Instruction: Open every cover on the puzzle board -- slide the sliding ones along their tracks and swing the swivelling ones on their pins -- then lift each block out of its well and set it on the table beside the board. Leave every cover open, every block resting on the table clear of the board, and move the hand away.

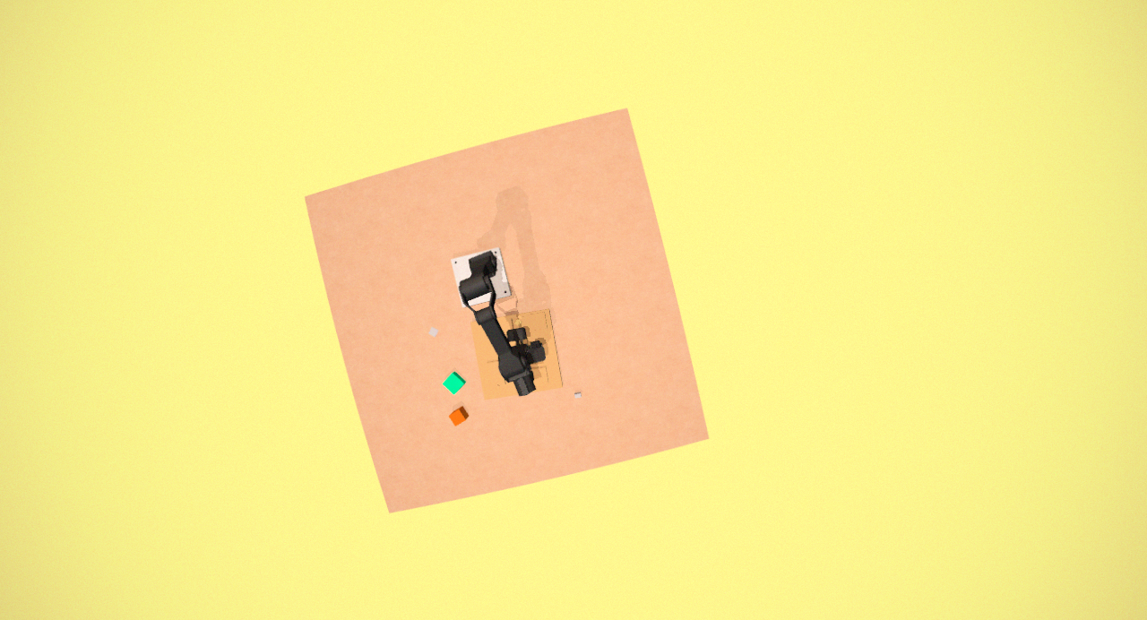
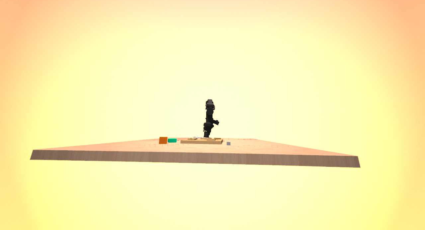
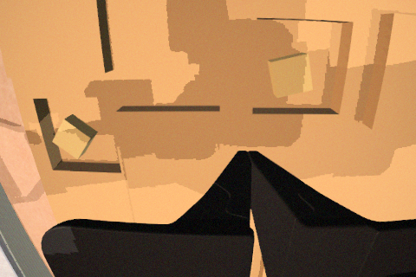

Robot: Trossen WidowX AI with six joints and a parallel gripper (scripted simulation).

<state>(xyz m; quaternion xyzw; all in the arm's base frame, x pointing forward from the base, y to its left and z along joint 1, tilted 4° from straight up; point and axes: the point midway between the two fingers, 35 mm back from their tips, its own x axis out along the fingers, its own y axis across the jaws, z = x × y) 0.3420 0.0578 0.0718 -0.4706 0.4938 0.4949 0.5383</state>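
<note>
The tan puzzle board (image 1: 489, 385) (image 2: 202, 141) (image 3: 147, 201) has low raised pieces on top. In the wrist view, one small yellowish square piece (image 3: 71, 139) sits beside an L-shaped dark edge, and another (image 3: 289, 79) sits inside a partly outlined area. Cover positions and well contents are hard to tell. A green block (image 1: 453, 383) (image 2: 172, 140) and an orange block (image 1: 458, 416) (image 2: 163, 140) rest on the table, clear of the board. My gripper (image 3: 246, 161) is shut and empty above the board. In the top view the arm hides its fingertips.
A small grey cube (image 1: 577, 395) (image 2: 228, 143) lies off the board's right side. A small pale grey piece (image 1: 433, 331) lies to the left. The arm's white base plate (image 1: 504, 286) stands just behind the board. The arm (image 1: 495, 340) (image 2: 209, 112) covers the board's middle.
</note>
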